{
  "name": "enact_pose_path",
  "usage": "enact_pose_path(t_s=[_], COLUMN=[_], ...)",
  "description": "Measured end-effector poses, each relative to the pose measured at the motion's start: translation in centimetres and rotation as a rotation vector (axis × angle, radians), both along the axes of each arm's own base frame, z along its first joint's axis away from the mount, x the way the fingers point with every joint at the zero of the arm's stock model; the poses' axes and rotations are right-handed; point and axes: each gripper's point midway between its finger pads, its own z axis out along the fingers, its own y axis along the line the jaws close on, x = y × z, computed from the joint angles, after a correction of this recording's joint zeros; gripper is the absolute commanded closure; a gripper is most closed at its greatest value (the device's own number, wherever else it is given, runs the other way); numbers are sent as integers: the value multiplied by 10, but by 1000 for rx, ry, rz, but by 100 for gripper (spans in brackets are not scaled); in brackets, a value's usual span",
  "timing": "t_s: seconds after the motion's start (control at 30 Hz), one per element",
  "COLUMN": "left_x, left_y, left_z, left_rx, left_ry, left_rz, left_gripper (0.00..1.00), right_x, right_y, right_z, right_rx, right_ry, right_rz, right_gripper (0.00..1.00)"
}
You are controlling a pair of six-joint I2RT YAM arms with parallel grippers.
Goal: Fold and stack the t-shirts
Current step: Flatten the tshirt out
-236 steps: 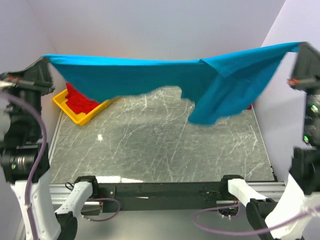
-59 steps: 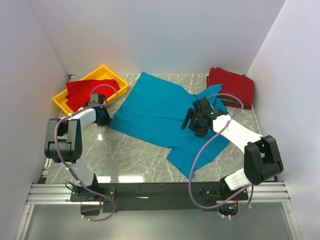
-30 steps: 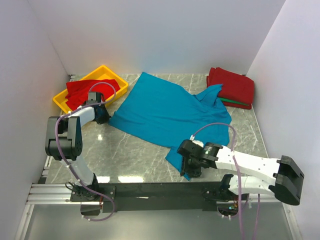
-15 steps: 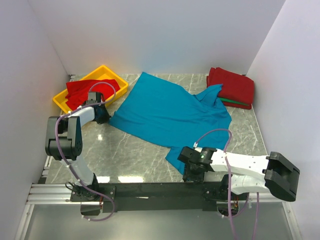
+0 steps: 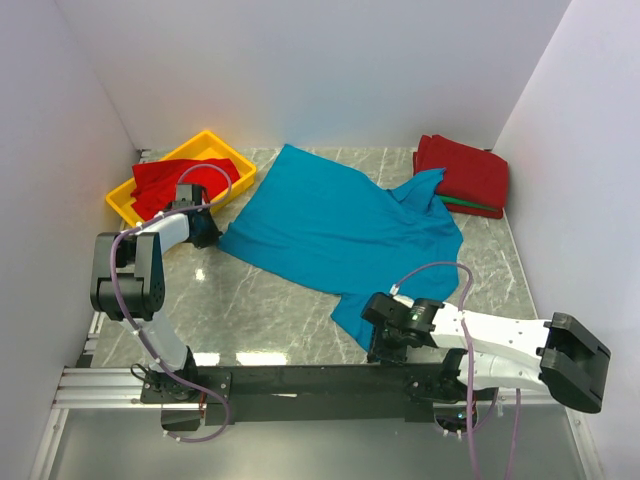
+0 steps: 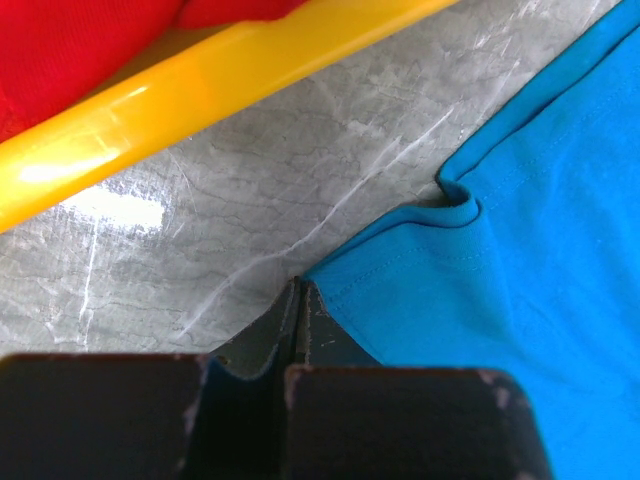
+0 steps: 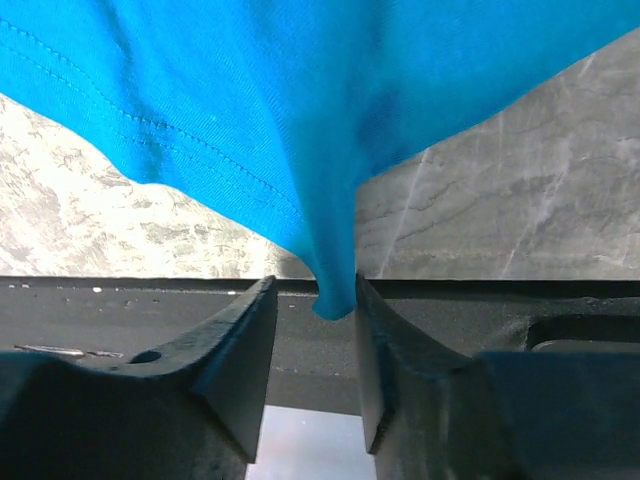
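A teal-blue t-shirt (image 5: 330,225) lies spread flat on the marble table. My left gripper (image 5: 205,235) rests at its left corner; in the left wrist view the gripper (image 6: 298,290) is shut, the shirt's corner (image 6: 480,300) pinched between the fingertips. My right gripper (image 5: 385,345) is at the shirt's near corner by the table's front edge. In the right wrist view it (image 7: 312,300) is open, with a hanging point of the teal cloth (image 7: 335,285) between its fingers. Folded red shirts (image 5: 465,172) are stacked at the back right, with a green edge (image 5: 460,203) under them.
A yellow tray (image 5: 150,215) with a red shirt (image 5: 165,180) in it stands at the back left, just behind my left gripper; its rim (image 6: 200,80) shows in the left wrist view. The black front rail (image 5: 300,380) lies just below my right gripper. White walls enclose the table.
The shirt, earlier held up stretched between both grippers, now lies flat. My right gripper moved from the shirt's middle to its near corner. The left arm moved down.
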Motion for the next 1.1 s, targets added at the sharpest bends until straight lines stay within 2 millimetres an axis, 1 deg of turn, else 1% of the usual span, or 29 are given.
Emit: enact_pose_path(t_s=[0.1, 0.2, 0.23, 0.27, 0.3, 0.33, 0.57, 0.73, 0.83, 0.9, 1.03, 1.1], left_x=[0, 0, 0, 0, 0, 0, 2, 2, 1, -2, -12, -14], left_y=[0, 0, 0, 0, 0, 0, -2, 3, 10, 18, 32, 33], left_z=[0, 0, 0, 0, 0, 0, 0, 0, 0, 0, 0, 0], left_rx=[0, 0, 0, 0, 0, -1, -8, -32, -50, -60, -73, -74], left_ry=[0, 0, 0, 0, 0, 0, -6, -5, -3, 1, 13, 16], left_rz=[0, 0, 0, 0, 0, -1, -5, 12, 29, 53, 102, 108], left_gripper=[99, 100, 99, 99, 99, 99, 99, 99, 99, 99, 99, 99], right_x=[0, 0, 0, 0, 1, 2, 5, 4, 0, -3, -11, -14], right_y=[1, 2, 2, 2, 2, 3, 4, 12, 22, 26, 28, 28], right_z=[-1, -1, -2, -2, -2, -2, 1, 21, 36, 42, 43, 41], right_rx=[3, 2, 2, 0, 2, 5, 19, 122, 213, 255, 268, 262], right_ry=[3, 5, 6, 7, 6, 3, -16, -46, -48, -39, 0, 17], right_rz=[1, 5, 7, 10, 8, 7, 5, 11, 25, 38, 68, 78], right_gripper=[70, 80, 87, 90, 98, 100, 100, 100, 100, 100, 100, 100])
